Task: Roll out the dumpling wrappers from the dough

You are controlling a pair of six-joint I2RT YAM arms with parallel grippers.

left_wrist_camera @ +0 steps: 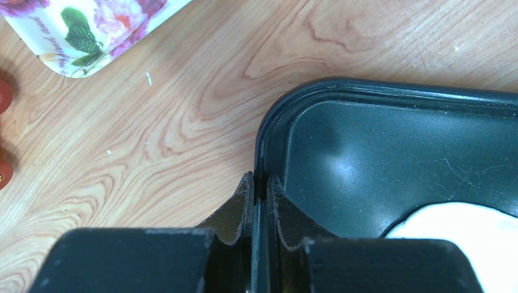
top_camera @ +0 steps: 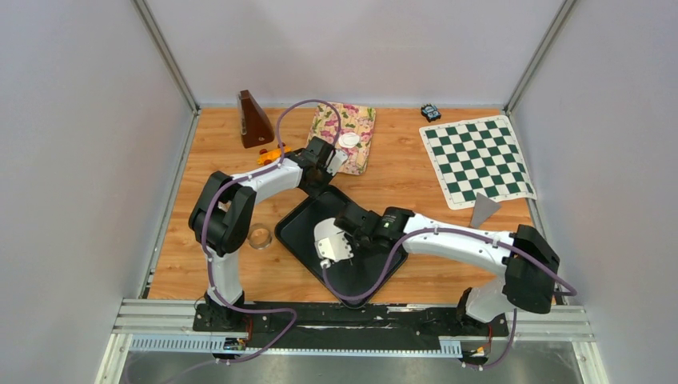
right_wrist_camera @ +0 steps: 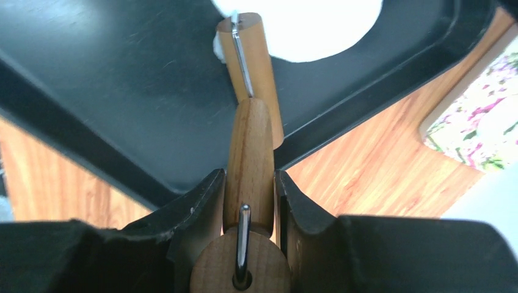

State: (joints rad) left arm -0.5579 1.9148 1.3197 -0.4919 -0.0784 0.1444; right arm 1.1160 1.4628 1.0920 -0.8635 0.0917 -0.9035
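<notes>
A black tray (top_camera: 376,276) lies in the middle of the table with a flat white dough sheet (top_camera: 332,238) in it. My left gripper (top_camera: 323,178) is shut on the tray's far corner rim (left_wrist_camera: 261,146), one finger inside the wall and one outside. My right gripper (top_camera: 349,232) is shut on the wooden handle (right_wrist_camera: 250,152) of a small roller. The roller's barrel (right_wrist_camera: 247,55) rests at the edge of the dough sheet (right_wrist_camera: 311,27). One round white dumpling wrapper (top_camera: 348,141) lies on the floral tray (top_camera: 364,120) behind.
A clear ring cutter (top_camera: 260,238) sits left of the black tray. A brown metronome (top_camera: 254,120) and orange-red bits (top_camera: 272,152) are at the back left. A green chessboard mat (top_camera: 477,160), a grey triangle (top_camera: 482,210) and a small black device (top_camera: 431,112) are on the right.
</notes>
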